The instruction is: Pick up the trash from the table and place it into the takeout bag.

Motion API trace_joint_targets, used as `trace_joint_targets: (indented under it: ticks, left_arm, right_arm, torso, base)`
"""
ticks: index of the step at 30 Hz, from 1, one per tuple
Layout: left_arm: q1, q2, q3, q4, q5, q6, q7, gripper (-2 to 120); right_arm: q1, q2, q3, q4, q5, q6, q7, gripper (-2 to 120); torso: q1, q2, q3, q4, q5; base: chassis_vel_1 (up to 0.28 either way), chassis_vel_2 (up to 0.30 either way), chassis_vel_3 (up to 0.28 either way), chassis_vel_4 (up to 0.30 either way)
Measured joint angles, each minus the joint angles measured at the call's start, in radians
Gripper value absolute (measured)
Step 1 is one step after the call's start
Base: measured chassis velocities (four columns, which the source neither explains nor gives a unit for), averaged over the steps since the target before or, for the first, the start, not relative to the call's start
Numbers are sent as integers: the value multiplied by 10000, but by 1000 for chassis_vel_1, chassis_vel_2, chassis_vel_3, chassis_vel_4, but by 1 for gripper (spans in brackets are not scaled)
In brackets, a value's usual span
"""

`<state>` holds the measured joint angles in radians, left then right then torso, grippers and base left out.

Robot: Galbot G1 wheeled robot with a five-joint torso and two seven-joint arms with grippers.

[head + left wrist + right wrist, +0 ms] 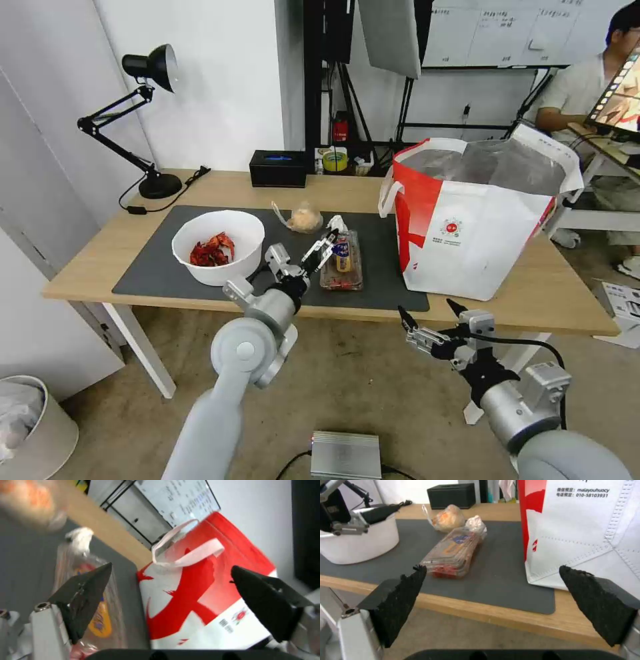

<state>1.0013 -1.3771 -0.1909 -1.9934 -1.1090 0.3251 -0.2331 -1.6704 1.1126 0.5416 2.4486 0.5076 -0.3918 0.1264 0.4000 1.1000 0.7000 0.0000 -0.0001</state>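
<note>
On a light wood table (pixel 200 183), the left gripper (pixel 325 245) is hovering open-jawed beside the clamshell box (pixel 343 261), likely needing lowering to grasp; the right gripper (pixel 430 317) is waiting open in front of the table edge.

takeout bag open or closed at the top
Open. The takeout bag stands upright on the table, its mouth spread wide, silver lining showing inside.

White bowl (pixel 219 245) of red shells, clamshell box (pixel 342 261), knotted bag (pixel 304 218), tissue (pixel 336 223) on mat; takeout bag (pixel 477 230) upright, open
</note>
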Motion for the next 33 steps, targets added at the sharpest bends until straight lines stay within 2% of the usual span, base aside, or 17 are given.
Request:
trace_joint_targets:
  ticks: [2,4,6,7,10,11,14,15,18,19,21,23,25,31,33]
  left_arm:
    - [-239,485,153,133,824,34,467,83]
    - [-287,577,186,173,1044,33,574,83]
    - [-676,1299,475,535,2704,-101,1478,69]
    - [-676,1299,475,535,2704,-101,1478,69]
    - [-1181,1980,1044,1057,4135,-387,2226,54]
    - [-1181,1980,1044,1057,4135,-387,2226,54]
    - [-1712,2186,1753,1664,4955,-690,2641,38]
    - [-1712,2186,1753,1664,4955,-690,2641,38]
    - [-1987,2206,2098,1908,5114,-758,2688,25]
    - [-1987,2206,2098,1908,5114,-758,2688,25]
    - [-2070,2246,2205,2031,5292,-763,2689,13]
    - [-2086,2285,2227,2080,5398,-765,2706,11]
    - [-2103,2399,2245,2161,5565,-790,2796,0]
    - [-2067,2601,2337,2226,5662,-831,2901,0]
    - [-2059,2712,2480,2316,5759,-912,3002,0]
  right_arm:
    - [-9,3,12,0,0,0,0,100]
    - [-13,4,18,0,0,0,0,100]
    - [-37,-27,77,5,9,0,0,100]
    - [-37,-27,77,5,9,0,0,100]
    - [-94,-7,249,25,139,0,31,100]
    - [-94,-7,249,25,139,0,31,100]
    - [-190,132,503,140,341,-40,128,100]
    - [-190,132,503,140,341,-40,128,100]
    - [-83,150,591,154,548,-238,219,100]
    - [-83,150,591,154,548,-238,219,100]
    - [71,48,594,35,777,-355,267,100]
    - [116,11,593,-5,830,-366,277,100]
    - [215,-87,593,-85,996,-375,314,100]
    - [454,-381,627,-216,1527,-377,402,100]
    - [690,-695,666,-306,2020,-386,508,100]
  torso:
    - [0,0,0,0,1]
    - [0,0,0,0,0]
    - [0,0,0,-1,-1]
    - [0,0,0,-1,-1]
    - [0,0,0,2,0]
    - [0,0,0,2,0]
    - [0,0,1,-1,-1]
    - [0,0,1,-1,-1]
    - [0,0,0,-3,1]
    - [0,0,0,-3,1]
    - [0,0,1,0,1]
    - [1,0,1,0,0]
    - [1,0,0,0,2]
    - [0,0,0,1,1]
    - [0,0,-1,0,2]
  base:
    - [0,0,0,0]
    - [0,0,0,0]
    - [0,0,0,0]
    - [0,0,0,0]
    - [0,0,0,0]
    - [0,0,0,0]
    - [0,0,0,0]
    - [0,0,0,0]
    - [0,0,0,0]
    - [0,0,0,0]
    - [0,0,0,0]
    - [0,0,0,0]
    - [0,0,0,0]
    - [0,0,0,0]
    - [0,0,0,0]
